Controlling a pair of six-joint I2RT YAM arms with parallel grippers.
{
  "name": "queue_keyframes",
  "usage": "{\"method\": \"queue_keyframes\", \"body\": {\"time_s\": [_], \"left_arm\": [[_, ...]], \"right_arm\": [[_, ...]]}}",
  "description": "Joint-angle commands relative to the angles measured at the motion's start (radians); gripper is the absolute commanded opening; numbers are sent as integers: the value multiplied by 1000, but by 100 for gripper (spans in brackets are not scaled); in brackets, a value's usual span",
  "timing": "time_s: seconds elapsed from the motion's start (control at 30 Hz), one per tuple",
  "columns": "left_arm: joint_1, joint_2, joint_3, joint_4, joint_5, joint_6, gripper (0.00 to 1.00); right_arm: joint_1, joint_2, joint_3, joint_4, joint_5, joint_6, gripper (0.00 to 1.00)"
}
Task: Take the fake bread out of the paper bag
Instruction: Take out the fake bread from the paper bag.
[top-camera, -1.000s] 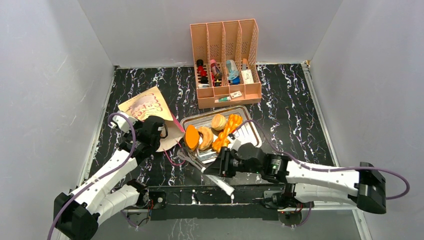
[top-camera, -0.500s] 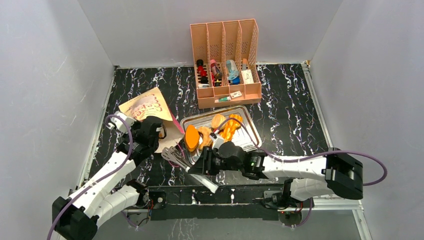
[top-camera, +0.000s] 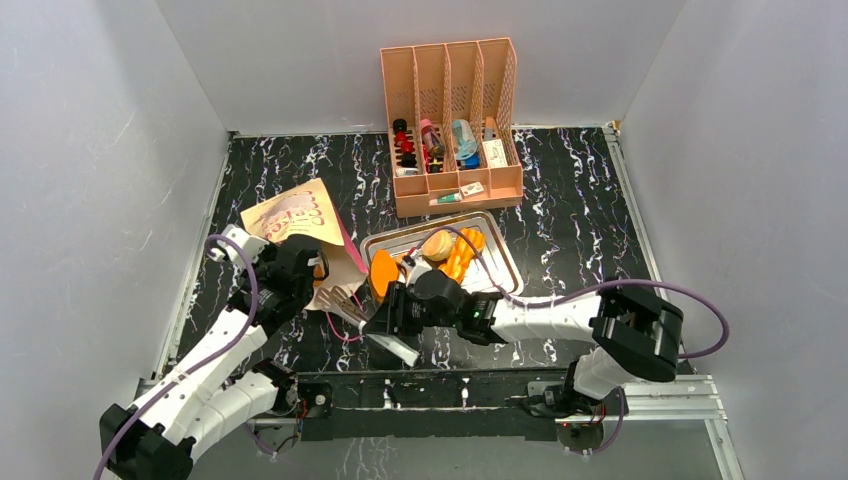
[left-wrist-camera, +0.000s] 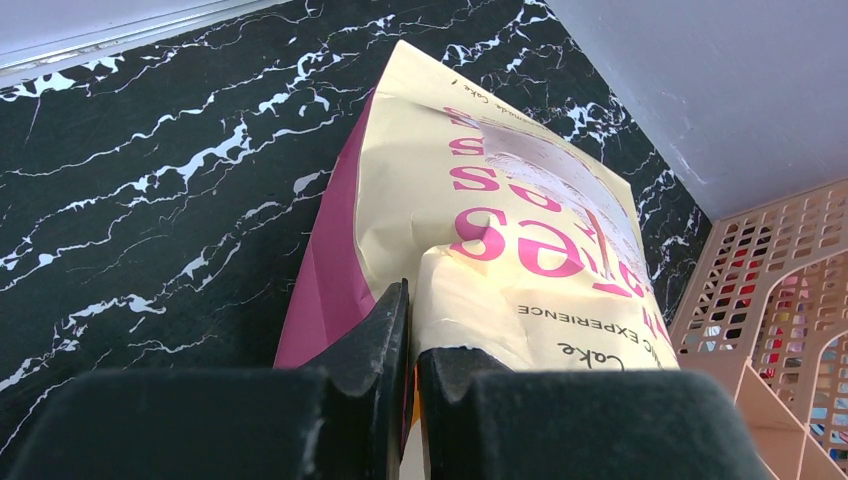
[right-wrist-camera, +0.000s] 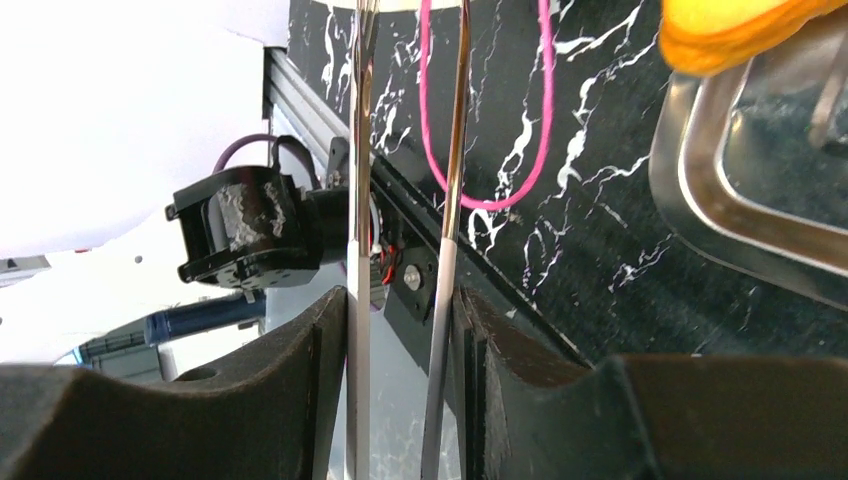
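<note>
The paper bag (top-camera: 292, 213) is held up at the table's left, cream with pink lettering and magenta sides; it also fills the left wrist view (left-wrist-camera: 520, 210). My left gripper (top-camera: 308, 272) is shut on the bag's near rim (left-wrist-camera: 412, 345). My right gripper (top-camera: 387, 322) holds metal tongs (top-camera: 343, 298), whose tips reach to the bag's mouth; the tong arms (right-wrist-camera: 452, 200) run up between its fingers (right-wrist-camera: 300, 380). Fake bread pieces lie on the metal tray (top-camera: 503, 262): an orange loaf (top-camera: 383, 272), a round bun (top-camera: 437, 244) and an orange twist (top-camera: 461, 254). The bag's inside is hidden.
A peach slotted organizer (top-camera: 450, 125) with small items stands behind the tray. A pink cord handle (right-wrist-camera: 485, 150) lies on the black marbled table between bag and tray. Grey walls close in on three sides. The tray rim (right-wrist-camera: 700, 190) is just right of the tongs.
My right arm has swung left with the tongs, from in front of the tray to the bag's mouth. My left gripper stays shut on the bag, which has shifted slightly.
</note>
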Motion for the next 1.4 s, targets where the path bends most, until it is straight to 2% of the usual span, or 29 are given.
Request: {"method": "queue_keyframes", "body": {"time_s": [0.0,1.03,1.37], "left_arm": [[4,-26,5,-12,-5,11,5],[4,-36,0,-5,9,17,4],[4,-41,-5,3,16,25,4]], "right_arm": [[-24,26,77,108,-32,-35,37],[-75,247,193,231,-82,-76,42],[-88,365,262,292,-89,-72,43]]}}
